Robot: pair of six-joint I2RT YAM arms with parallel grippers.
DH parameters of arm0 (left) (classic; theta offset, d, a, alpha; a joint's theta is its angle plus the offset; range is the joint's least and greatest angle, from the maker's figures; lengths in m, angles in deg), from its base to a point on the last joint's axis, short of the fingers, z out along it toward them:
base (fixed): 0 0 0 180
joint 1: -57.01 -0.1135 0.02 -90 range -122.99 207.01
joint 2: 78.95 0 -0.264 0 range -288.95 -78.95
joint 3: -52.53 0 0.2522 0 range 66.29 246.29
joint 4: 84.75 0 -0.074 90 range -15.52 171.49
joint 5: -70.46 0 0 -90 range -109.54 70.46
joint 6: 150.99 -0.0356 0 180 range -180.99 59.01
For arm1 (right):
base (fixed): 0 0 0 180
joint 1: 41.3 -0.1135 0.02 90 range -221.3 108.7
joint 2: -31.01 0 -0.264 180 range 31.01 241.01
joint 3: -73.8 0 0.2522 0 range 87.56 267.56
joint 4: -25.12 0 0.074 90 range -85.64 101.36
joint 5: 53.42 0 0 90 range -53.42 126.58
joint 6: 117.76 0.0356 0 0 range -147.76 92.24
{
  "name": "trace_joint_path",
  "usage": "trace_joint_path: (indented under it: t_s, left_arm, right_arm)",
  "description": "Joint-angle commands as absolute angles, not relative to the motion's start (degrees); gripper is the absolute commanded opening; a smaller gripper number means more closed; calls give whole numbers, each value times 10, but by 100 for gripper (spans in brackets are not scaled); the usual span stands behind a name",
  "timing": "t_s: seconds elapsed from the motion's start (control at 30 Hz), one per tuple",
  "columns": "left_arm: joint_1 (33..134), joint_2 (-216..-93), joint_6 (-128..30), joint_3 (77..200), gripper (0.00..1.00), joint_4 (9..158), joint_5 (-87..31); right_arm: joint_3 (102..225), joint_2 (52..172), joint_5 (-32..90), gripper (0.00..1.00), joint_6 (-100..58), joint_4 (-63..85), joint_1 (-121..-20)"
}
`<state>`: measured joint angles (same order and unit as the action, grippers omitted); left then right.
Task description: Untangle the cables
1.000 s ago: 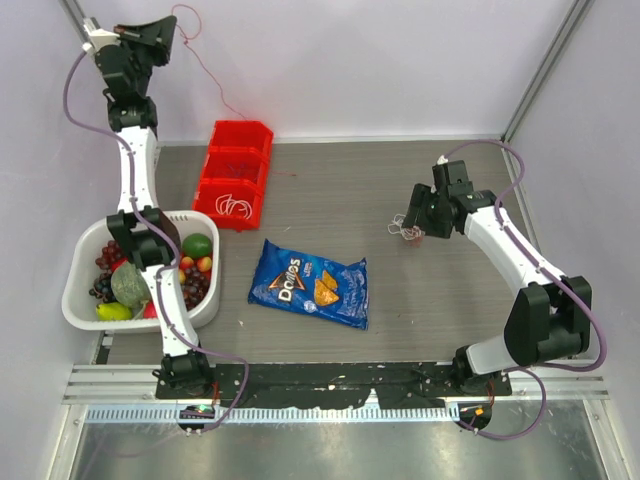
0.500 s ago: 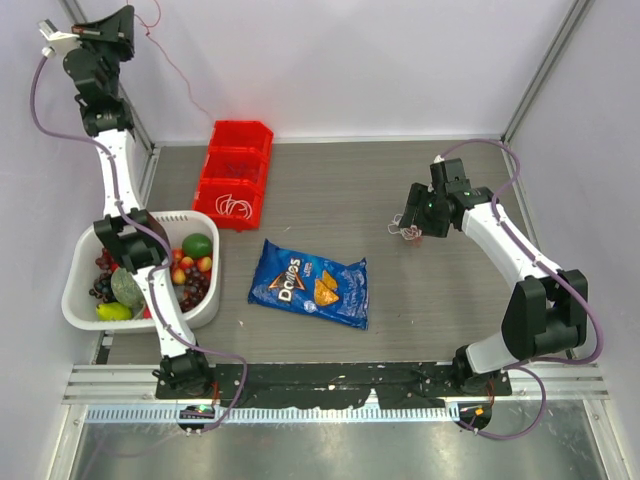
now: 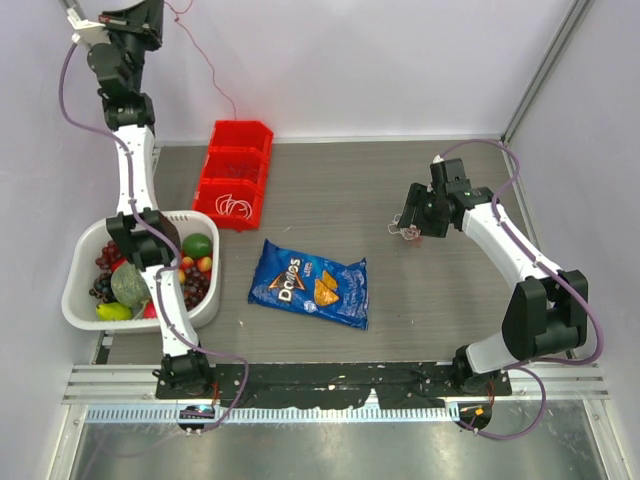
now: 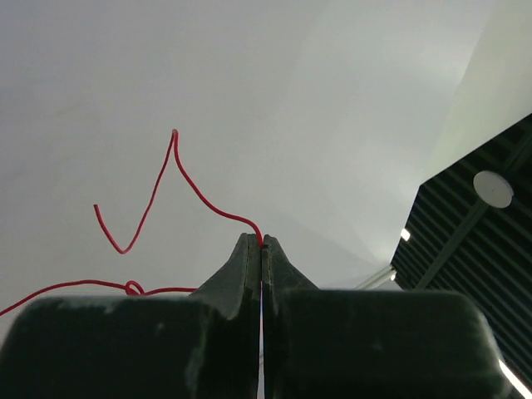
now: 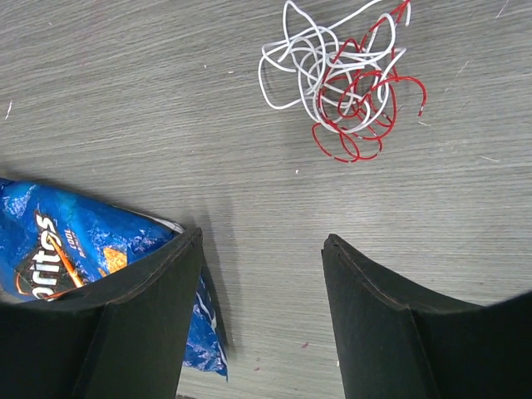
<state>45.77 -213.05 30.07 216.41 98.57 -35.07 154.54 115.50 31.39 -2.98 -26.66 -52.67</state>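
My left gripper is raised high at the back left, shut on a thin red cable that hangs down toward the red bins; in the left wrist view the cable comes out between the closed fingertips. A small tangle of red and white cables lies on the table, also seen in the top view. My right gripper hovers over the table just short of the tangle, open and empty. A coil of white cable lies in the nearest red bin.
A row of red bins stands at the back left. A blue Doritos bag lies mid-table, its corner near my right gripper's left finger. A white basket with fruit sits at the left.
My left arm swung left, then back right, staying high with the red cable. My right gripper has barely moved beside the tangle.
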Motion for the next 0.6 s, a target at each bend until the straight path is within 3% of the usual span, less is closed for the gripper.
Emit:
trace_joint_path:
  t_s: [0.0,0.23,0.57]
  left_arm:
    - [482,-2092,225,2167,0,935,-407]
    - [522,-2055,20,2078,0,638,-383]
    - [554,-2089,-68,2025,0,507,-303]
  right_arm:
    - [1550,1117,306,65,-24,-257,-525]
    - [1497,1052,305,65,-10,-260,-526]
    - [1467,1022,293,65,-9,-267,-525]
